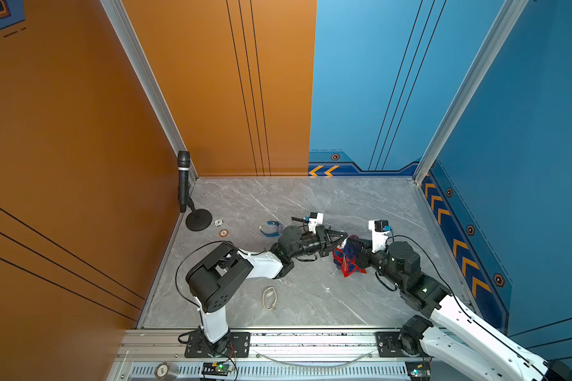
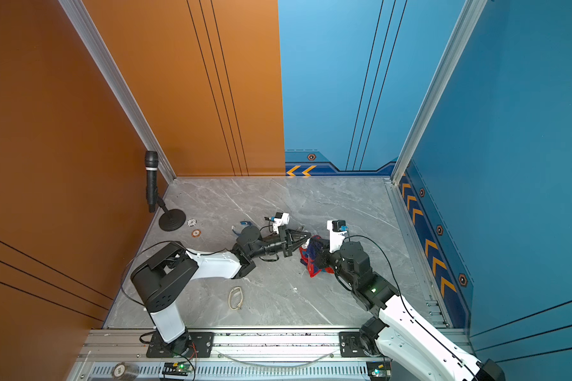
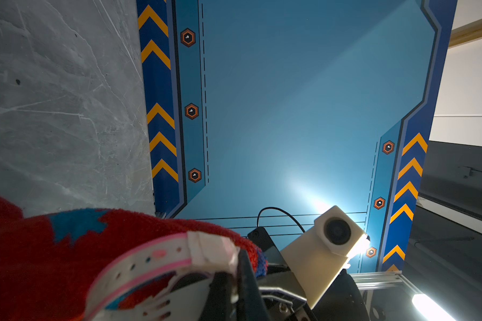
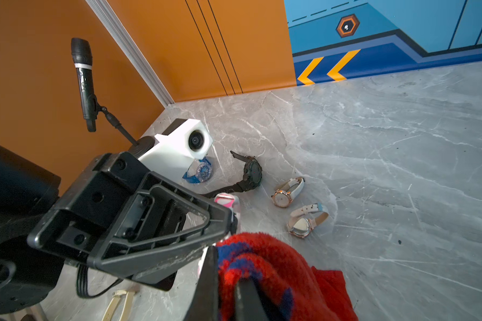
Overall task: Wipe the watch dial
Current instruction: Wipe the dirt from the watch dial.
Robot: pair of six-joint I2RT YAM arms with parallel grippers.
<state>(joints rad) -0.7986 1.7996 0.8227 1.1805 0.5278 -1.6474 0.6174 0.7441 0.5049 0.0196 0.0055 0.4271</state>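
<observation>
My left gripper (image 1: 343,238) (image 3: 235,278) is shut on the strap of a white watch with pink edges (image 3: 150,258) (image 4: 226,200), held above the middle of the table. My right gripper (image 1: 354,250) (image 4: 226,280) is shut on a fluffy red and blue cloth (image 1: 345,264) (image 2: 311,262) (image 4: 276,272). The cloth (image 3: 25,264) lies pressed against the watch, and the two grippers meet tip to tip. The dial is hidden behind the cloth and fingers.
A microphone on a stand (image 1: 184,179) is at the far left corner, with two small discs (image 1: 218,222) beside it. A blue watch (image 1: 271,228), a black watch (image 4: 252,172) and two pale-strapped watches (image 4: 285,191) lie behind the grippers. A beige strap (image 1: 269,298) lies near the front.
</observation>
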